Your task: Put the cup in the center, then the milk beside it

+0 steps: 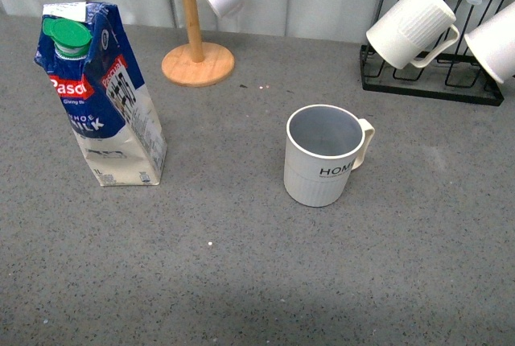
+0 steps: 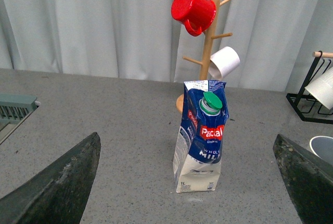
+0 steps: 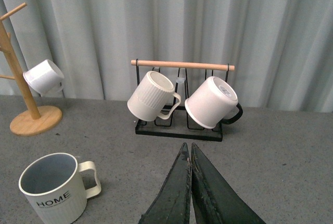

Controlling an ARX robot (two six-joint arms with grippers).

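- Left wrist view shows the left gripper [image 2: 187, 139] spread wide, its dark fingers [image 2: 57, 182] out at either edge of the picture and gripping nothing.
- Ahead of that gap, clear of both fingers, the tall blue-and-white milk carton [image 2: 200, 135] with a green round screw cap stands upright on the grey speckled table [image 2: 114, 130].
- The right gripper [image 3: 189, 148] has its two fingers pressed together, with nothing caught between them, over the table.
- Off to one side of it and apart from it, the cream-white ribbed mug [image 3: 52, 187] lettered "HOME" stands upright, grey inside.
- From the front, that mug sits near the middle of the table with its handle to the right, and the carton is well apart on its left.
- Behind the carton rises a wooden mug tree [image 2: 208, 52] carrying a glossy red mug [image 2: 193, 9] and a small smooth white cup [image 2: 225, 62].
- At the back right, a black wire rack [image 1: 418, 88] with a wooden bar holds two white mugs [image 1: 410, 24], the right one with a black handle.
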